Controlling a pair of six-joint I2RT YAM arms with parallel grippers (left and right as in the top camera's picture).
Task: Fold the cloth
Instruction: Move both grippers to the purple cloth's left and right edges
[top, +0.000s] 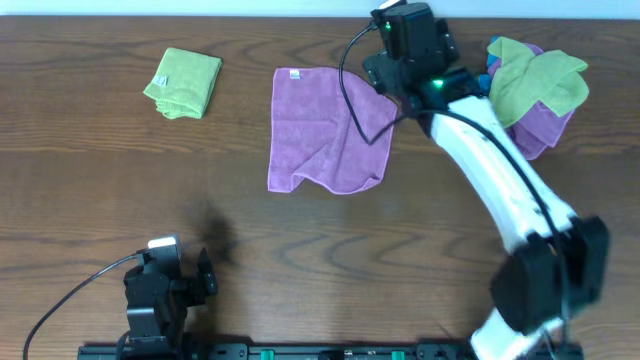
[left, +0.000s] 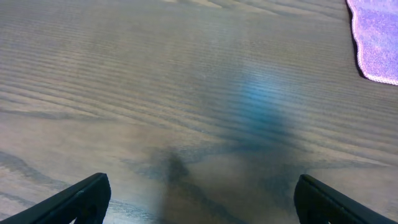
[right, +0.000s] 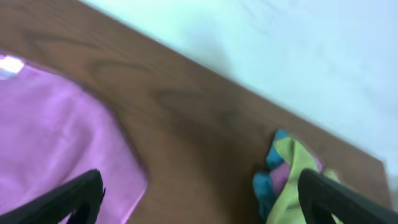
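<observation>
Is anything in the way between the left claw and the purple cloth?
No. Only bare table lies between the left gripper and the purple cloth; the folded green towel sits off to the side.

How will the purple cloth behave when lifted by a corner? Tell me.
Probably floppy: the purple cloth lies rumpled with a wavy edge, so it should drape. Likely light, lying thin. Its fuzzy pile may drag on the table.
</observation>
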